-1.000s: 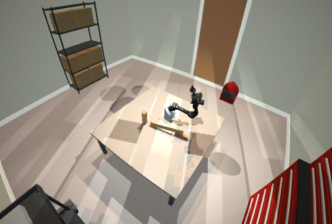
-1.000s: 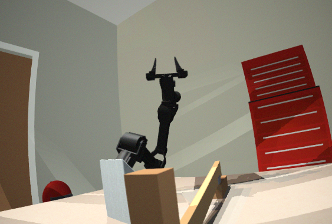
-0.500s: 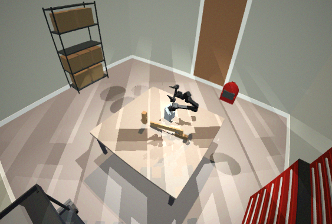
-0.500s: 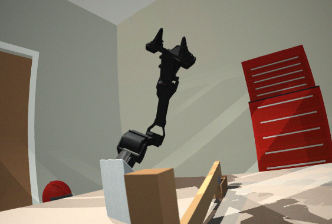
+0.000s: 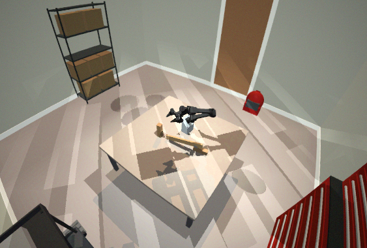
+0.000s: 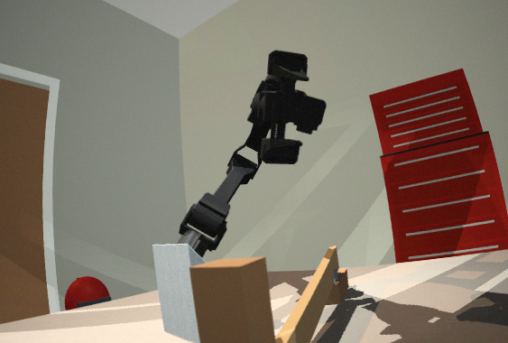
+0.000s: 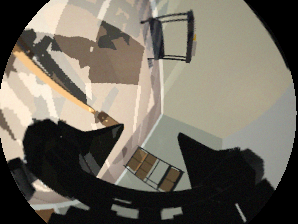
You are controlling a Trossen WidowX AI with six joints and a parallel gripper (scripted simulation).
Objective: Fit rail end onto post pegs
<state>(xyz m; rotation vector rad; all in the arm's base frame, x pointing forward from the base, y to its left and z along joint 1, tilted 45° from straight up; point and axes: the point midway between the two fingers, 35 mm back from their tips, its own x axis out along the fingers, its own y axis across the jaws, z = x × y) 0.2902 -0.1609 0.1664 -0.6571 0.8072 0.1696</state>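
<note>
The rail (image 5: 184,141) (image 6: 310,295) (image 7: 55,85) slopes down from its far end, at the bracket on the footboard block (image 5: 205,151) (image 6: 341,289), to its near end low by the table in front of the post. The post (image 5: 159,129) (image 6: 232,300) (image 7: 106,118) stands upright. In the top view a small gap shows between post and rail end. The pegs and holes are too small or hidden to make out. My gripper (image 5: 169,119) (image 6: 304,111) (image 7: 150,131) is wide open and empty, high above the table and well clear of the rail and post.
The pale grey arm base (image 5: 187,127) (image 6: 174,289) stands on the table (image 5: 125,143) beside the rail. A shelf rack (image 5: 89,52) (image 7: 157,170), a red cabinet (image 5: 298,215) (image 6: 439,194) and a red helmet-like object (image 5: 255,99) (image 6: 87,291) stand off the table.
</note>
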